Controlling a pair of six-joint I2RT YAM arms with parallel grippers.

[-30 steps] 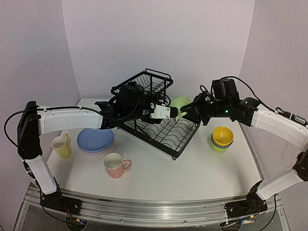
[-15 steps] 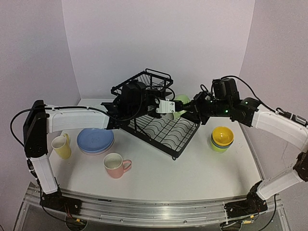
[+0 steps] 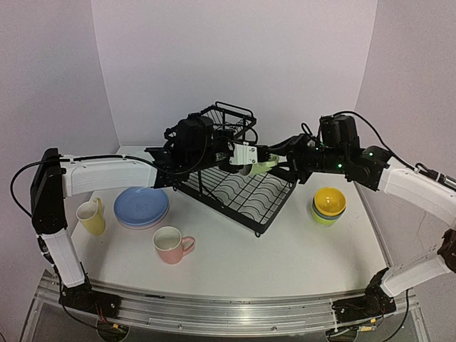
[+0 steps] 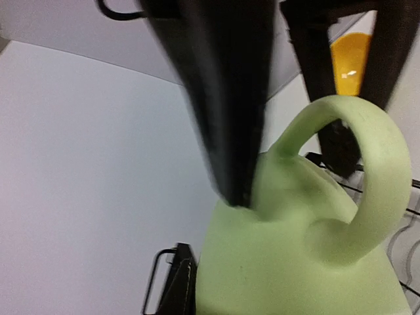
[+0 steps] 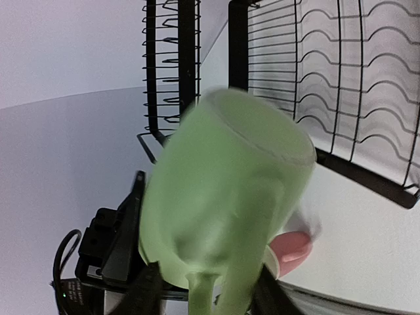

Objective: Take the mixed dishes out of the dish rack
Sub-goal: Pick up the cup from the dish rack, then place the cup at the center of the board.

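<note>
A pale-green mug (image 3: 261, 163) hangs in the air over the black wire dish rack (image 3: 246, 198), between my two grippers. My left gripper (image 3: 247, 158) is shut on the mug's wall. In the left wrist view the mug (image 4: 295, 249) fills the lower right, its handle (image 4: 374, 164) curving up, and the left gripper (image 4: 210, 239) clamps its edge. My right gripper (image 3: 282, 158) stands open just right of the mug. In the right wrist view the mug (image 5: 223, 190) sits between the spread right gripper (image 5: 205, 290) fingers, its handle pointing down between them.
A blue plate (image 3: 141, 206) lies on a pink one at the left, with a yellow mug (image 3: 90, 216) beside it and a pink mug (image 3: 171, 245) nearer the front. Stacked bowls, yellow on top (image 3: 329, 204), stand at the right. The rack's raised basket (image 3: 221, 121) is behind the arms.
My left gripper has closed on the pale-green mug. My right gripper, shut on the mug before, has opened. The mug has shifted a little to the left.
</note>
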